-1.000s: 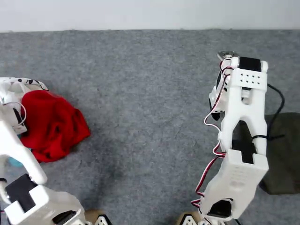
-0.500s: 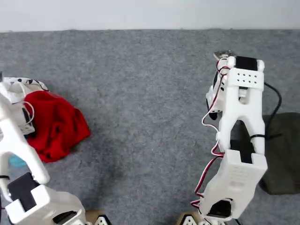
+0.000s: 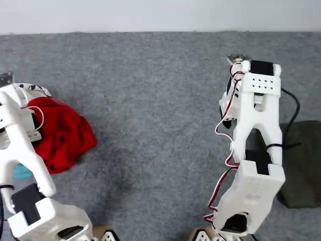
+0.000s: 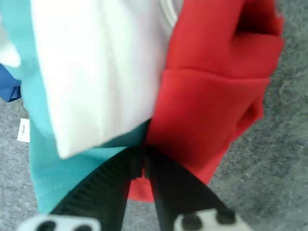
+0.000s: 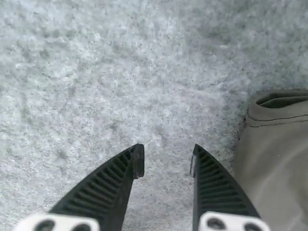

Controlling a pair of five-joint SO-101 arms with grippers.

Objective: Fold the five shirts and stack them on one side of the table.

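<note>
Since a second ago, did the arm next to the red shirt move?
Yes. The left arm has shifted slightly sideways, toward the middle of the table.

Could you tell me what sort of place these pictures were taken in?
Most likely a robotics workbench: a grey felt-covered table against a plain white wall, two white arms with loose wiring, and a red shirt heaped for folding.

Olive shirt (image 3: 303,173) cut by frame edge, partly behind arm; teal shirt (image 3: 21,171) mostly hidden.
</note>
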